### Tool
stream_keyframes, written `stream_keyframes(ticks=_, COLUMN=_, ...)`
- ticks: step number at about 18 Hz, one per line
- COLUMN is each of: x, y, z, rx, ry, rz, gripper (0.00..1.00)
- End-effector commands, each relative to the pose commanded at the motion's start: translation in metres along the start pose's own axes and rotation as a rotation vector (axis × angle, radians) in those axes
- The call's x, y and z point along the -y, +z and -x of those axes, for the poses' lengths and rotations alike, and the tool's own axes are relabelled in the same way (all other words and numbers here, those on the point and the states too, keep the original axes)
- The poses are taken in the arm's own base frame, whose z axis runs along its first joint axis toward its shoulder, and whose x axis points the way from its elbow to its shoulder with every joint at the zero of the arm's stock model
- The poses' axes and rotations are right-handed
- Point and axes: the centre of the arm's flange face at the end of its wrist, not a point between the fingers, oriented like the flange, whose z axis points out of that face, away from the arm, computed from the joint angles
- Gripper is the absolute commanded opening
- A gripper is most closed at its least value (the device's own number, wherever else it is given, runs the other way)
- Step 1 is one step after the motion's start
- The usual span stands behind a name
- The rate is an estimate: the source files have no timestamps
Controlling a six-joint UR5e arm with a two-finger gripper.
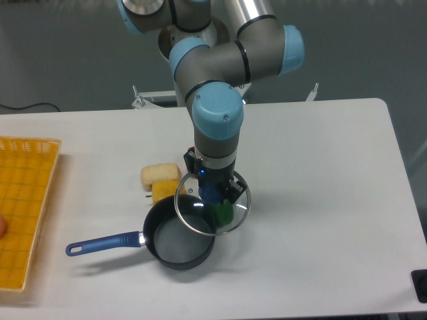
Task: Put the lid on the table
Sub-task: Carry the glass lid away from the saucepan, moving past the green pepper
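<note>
The lid (200,215), a clear glass disc with a thin metal rim, hangs tilted just above the right side of the dark saucepan (179,241). Its blue knob (211,194) sits between the fingers of my gripper (212,195), which is shut on it. The arm comes straight down from above and hides the top of the knob. Through the glass a green object (223,213) shows beside the pot. The white table (320,200) lies all around.
The saucepan's blue handle (103,244) points left. A tan roll-like object and a yellow pepper lie just behind the pot. An orange-yellow gridded tray (23,207) fills the left edge. A black object (420,285) sits at the table's front right corner.
</note>
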Motion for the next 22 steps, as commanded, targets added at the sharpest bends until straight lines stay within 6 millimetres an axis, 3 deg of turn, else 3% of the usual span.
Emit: stream_keyframes(ticks=22, x=-0.026, y=0.013, z=0.021, rx=0.004, ry=0.096, rz=0.053, gripper=0.43)
